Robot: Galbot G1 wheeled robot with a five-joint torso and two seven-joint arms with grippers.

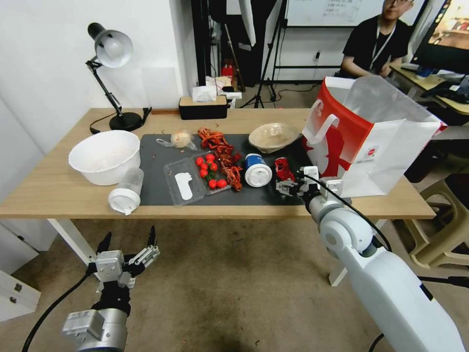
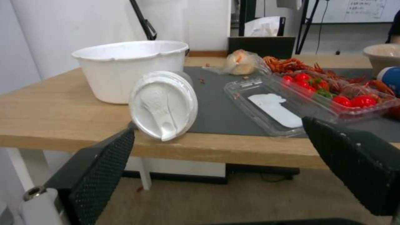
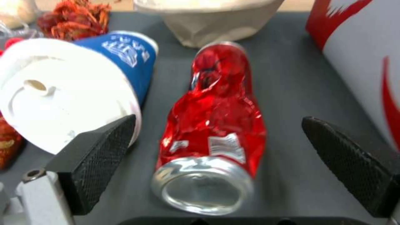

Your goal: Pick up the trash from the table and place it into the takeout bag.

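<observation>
A crushed red drink can (image 3: pixel 212 134) lies on its side on the dark grey mat (image 1: pixel 161 190), near the mat's front edge and close to the right end of the table (image 1: pixel 53 190). The right gripper (image 1: pixel 291 186) is at the can with its fingers (image 3: pixel 100 150) spread wide, one on either side of the can, neither touching it. Just beside the can, toward the mat's middle, a blue-and-white cup (image 1: pixel 257 170) lies tipped over with its white lid facing the front edge. Behind both, near the mat's back edge, sits the beige shallow bowl (image 1: pixel 272 137). The takeout bag (image 1: pixel 371 137), red and white, stands open at the table's right end, its near panel just beside the can. Toward the left of the mat lie a clear tray (image 1: pixel 193 178) of red tomatoes, a heap of crayfish shells (image 1: pixel 222 154) and the small clear food bag (image 1: pixel 180 140). The clear white-lidded cup (image 1: pixel 126 190) lies on its side at the table's front edge near a white bowl (image 1: pixel 105 156). The left gripper (image 1: pixel 128 242) hangs below the front edge, over the floor, its fingers spread and empty.
</observation>
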